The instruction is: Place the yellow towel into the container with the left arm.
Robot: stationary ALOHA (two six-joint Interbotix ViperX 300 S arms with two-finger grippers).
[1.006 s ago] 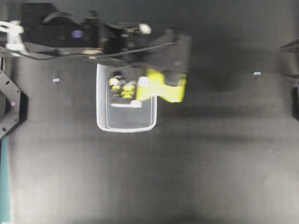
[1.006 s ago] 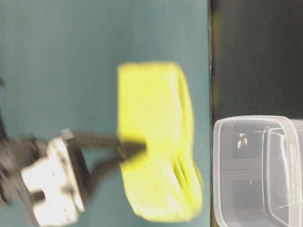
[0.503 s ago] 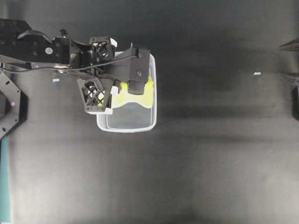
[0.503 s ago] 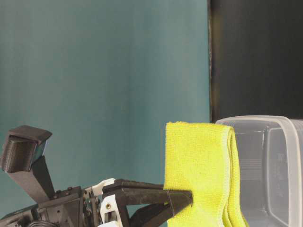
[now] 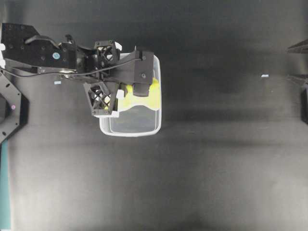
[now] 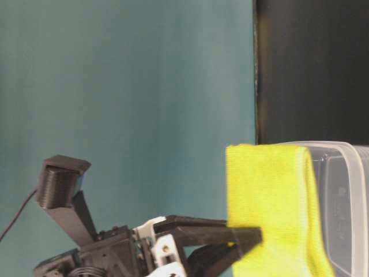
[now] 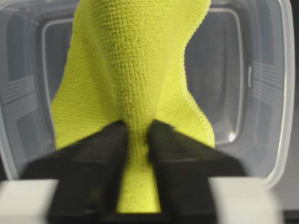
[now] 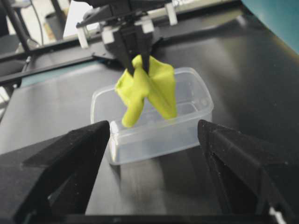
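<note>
The yellow towel (image 7: 131,70) hangs bunched from my left gripper (image 7: 138,126), whose jaws are shut on its top fold. It hangs over the clear container (image 7: 280,93), with its lower folds down inside the rim. I cannot tell whether it touches the base. From overhead the towel (image 5: 144,98) shows under the left arm, in the upper half of the container (image 5: 130,134). The right wrist view shows the towel (image 8: 149,88) dangling into the container (image 8: 154,140) from the left gripper (image 8: 138,63). My right gripper (image 8: 153,128) is open and empty, well short of the tub.
The tub stands on a black tabletop (image 5: 216,159). The left arm's lattice link (image 5: 101,98) overhangs the tub's left rim. A teal wall (image 6: 127,86) stands behind the table. Small white marks (image 5: 264,76) lie on the table surface.
The left arm swung the towel from beside the tub's right rim to over the tub. In the last half second it shifted a little further over it. The gripper stayed shut.
</note>
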